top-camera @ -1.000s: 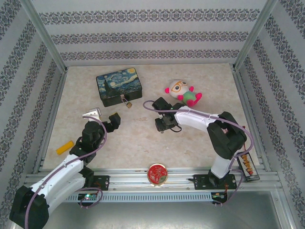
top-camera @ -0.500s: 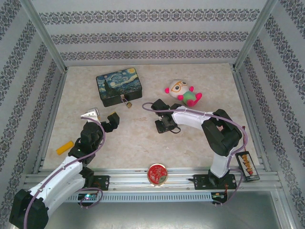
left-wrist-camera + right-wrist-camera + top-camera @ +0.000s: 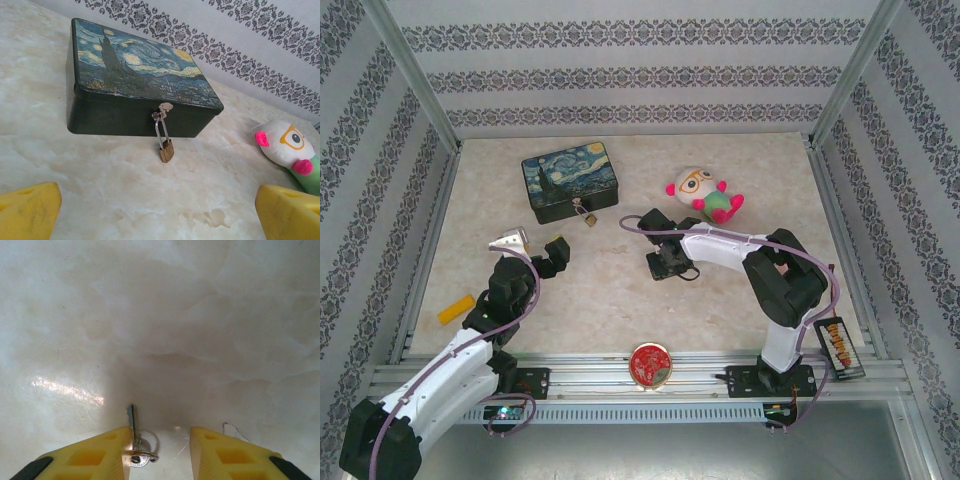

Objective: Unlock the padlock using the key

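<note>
The small brass padlock (image 3: 166,150) hangs by its thin silvery shackle from the hasp of the dark starry-night tin box (image 3: 140,75). Seen from above, the padlock (image 3: 588,215) lies at the front of the tin box (image 3: 570,180). My left gripper (image 3: 534,243) stands wide open a short way in front of it, and nothing lies between the yellow fingers (image 3: 30,210). My right gripper (image 3: 665,268) is down on the table at mid-field. Its jaws are partly apart around the silver key (image 3: 132,425). The key, with its ring, lies flat against the left finger (image 3: 95,455), while the right finger (image 3: 225,455) stands clear of it.
A white and pink plush toy (image 3: 705,195) lies right of the box. A red round tin (image 3: 649,364) sits at the front rail, a yellow block (image 3: 455,309) at the left edge and a battery holder (image 3: 840,345) at the right. Patterned walls enclose the table.
My right gripper's jaws have narrowed a little around the key, and that arm's elbow has shifted slightly left. The left arm has barely moved.
</note>
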You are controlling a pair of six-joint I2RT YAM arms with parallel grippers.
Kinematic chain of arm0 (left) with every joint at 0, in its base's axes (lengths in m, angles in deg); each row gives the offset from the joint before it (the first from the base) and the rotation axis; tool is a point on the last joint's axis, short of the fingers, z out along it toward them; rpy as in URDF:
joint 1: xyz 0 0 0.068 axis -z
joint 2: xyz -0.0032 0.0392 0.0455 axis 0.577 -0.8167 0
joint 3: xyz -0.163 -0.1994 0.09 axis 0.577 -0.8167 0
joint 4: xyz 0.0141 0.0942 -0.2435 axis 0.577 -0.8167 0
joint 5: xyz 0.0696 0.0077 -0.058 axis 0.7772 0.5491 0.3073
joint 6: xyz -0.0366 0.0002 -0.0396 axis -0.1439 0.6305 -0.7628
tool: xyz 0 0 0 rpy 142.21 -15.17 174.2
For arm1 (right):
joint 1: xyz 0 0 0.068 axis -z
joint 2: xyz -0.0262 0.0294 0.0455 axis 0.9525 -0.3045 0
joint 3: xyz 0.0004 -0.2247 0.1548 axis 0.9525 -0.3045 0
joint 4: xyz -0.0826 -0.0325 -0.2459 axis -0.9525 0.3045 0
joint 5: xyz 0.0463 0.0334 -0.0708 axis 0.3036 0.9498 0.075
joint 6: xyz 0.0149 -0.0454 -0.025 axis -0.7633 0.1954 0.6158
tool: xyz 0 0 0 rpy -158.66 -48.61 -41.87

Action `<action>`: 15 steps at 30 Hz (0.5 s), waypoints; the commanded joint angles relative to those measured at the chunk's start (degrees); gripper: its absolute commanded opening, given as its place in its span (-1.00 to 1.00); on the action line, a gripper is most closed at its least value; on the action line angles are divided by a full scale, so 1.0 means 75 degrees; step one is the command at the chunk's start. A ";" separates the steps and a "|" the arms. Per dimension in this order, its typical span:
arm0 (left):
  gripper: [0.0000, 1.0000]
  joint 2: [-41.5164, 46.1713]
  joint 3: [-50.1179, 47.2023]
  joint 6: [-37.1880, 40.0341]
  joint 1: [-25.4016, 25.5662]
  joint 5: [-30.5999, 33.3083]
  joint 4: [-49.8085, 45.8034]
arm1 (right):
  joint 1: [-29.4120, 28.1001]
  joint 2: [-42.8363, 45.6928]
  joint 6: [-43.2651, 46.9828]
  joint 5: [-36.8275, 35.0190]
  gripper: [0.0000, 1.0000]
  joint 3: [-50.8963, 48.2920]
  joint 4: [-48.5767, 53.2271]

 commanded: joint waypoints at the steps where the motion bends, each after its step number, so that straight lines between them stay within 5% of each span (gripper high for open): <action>1: 0.99 0.0082 -0.0108 -0.0071 0.0088 0.0154 -0.0086 | 0.0026 0.0074 -0.0148 -0.0010 -0.26 -0.0018 0.0160; 15: 0.99 0.0099 -0.0096 -0.0069 0.0092 0.0162 -0.0109 | 0.0005 0.0058 -0.0183 0.0213 -0.28 -0.0156 0.0219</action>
